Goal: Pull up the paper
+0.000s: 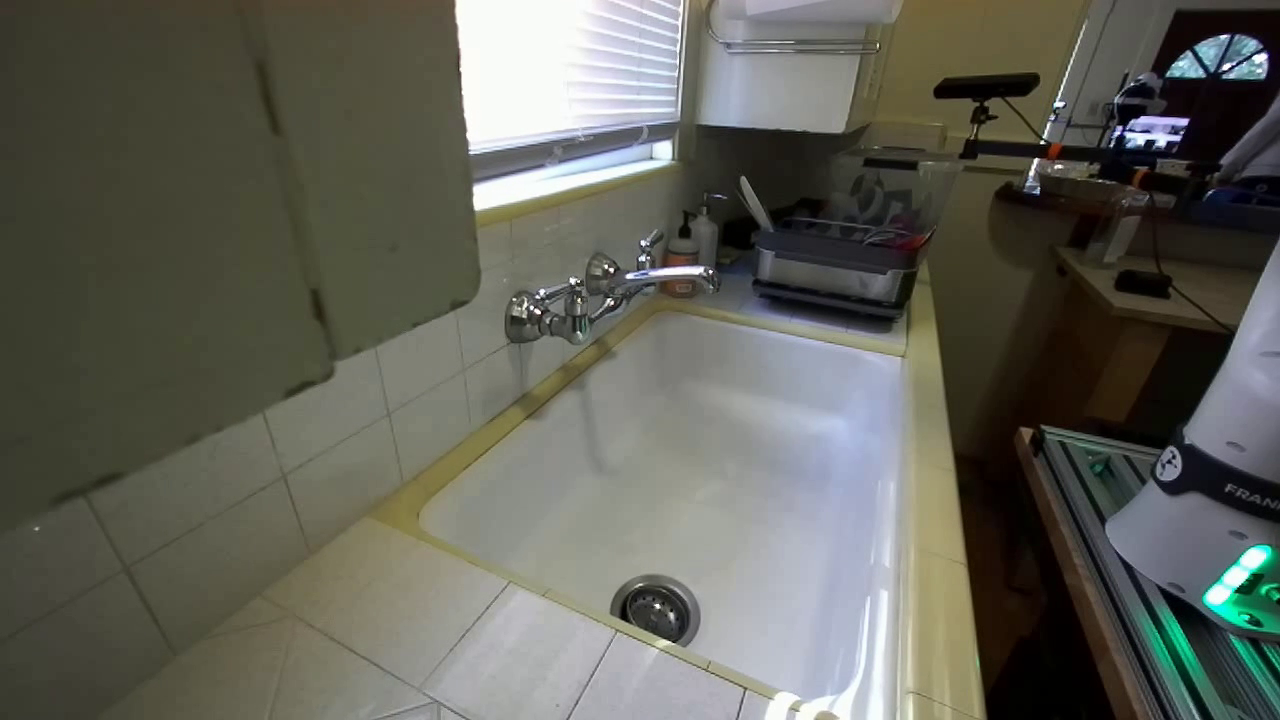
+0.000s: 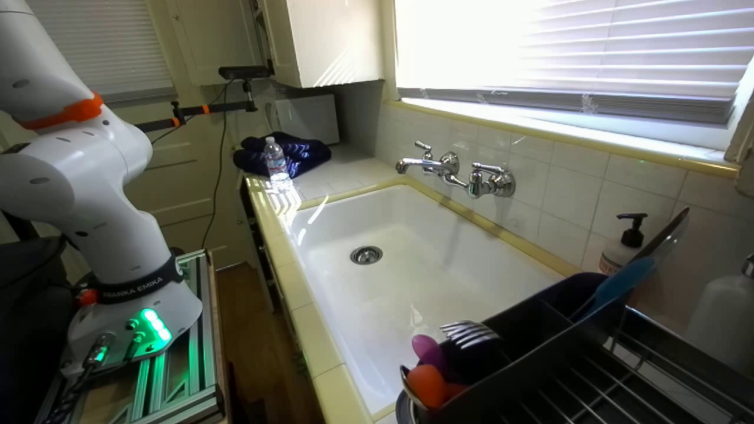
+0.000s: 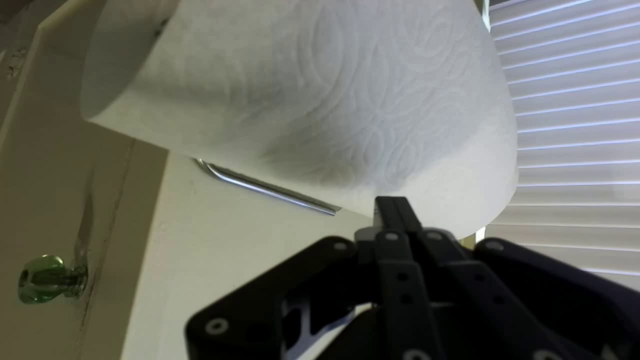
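The paper (image 3: 320,95) is a white paper towel roll with an embossed pattern, filling the upper middle of the wrist view. It curves at both sides, and its left end is in view. Its lower edge runs slanting behind my fingertips. In an exterior view, its white lower part (image 1: 825,9) shows at the top, above a metal bar. My gripper (image 3: 392,200) is shut, its fingertips together in front of the paper's lower edge. No paper shows between them. I cannot tell whether they touch it. The gripper is out of view in both exterior views.
A metal towel bar (image 3: 270,187) sits on the white cabinet side (image 3: 210,240) under the paper. A green glass knob (image 3: 47,280) sticks out at left. Window blinds (image 3: 575,150) are at right. The sink (image 1: 700,450), faucet (image 1: 650,278) and dish rack (image 1: 840,265) lie below.
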Robot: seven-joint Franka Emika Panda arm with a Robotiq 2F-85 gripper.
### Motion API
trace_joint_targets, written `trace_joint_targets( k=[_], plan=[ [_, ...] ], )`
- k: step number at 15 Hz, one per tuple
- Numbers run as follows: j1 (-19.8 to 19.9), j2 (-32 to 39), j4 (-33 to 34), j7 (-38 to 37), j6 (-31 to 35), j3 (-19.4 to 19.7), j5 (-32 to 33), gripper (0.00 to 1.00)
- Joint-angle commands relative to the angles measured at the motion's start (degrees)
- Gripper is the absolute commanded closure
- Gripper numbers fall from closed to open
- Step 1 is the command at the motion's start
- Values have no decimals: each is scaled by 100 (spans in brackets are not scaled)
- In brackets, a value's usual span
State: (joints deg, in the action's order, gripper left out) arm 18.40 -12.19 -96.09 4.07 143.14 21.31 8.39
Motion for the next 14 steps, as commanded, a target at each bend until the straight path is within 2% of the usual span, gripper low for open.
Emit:
trace_joint_targets(
  k=[1, 3, 7, 11, 14],
  plan=[
    [29, -330, -213, -84, -68, -155, 77, 72],
    [39, -483, -291, -171, -120, -267, 161, 60],
    [386, -696, -403, -1194, -252, -711, 908, 29],
    [689, -932, -452, -2393, -1191, -1187, 1678, 1],
    [626, -1116, -516, -2793, -2002, -1366, 1759, 0]
  ],
)
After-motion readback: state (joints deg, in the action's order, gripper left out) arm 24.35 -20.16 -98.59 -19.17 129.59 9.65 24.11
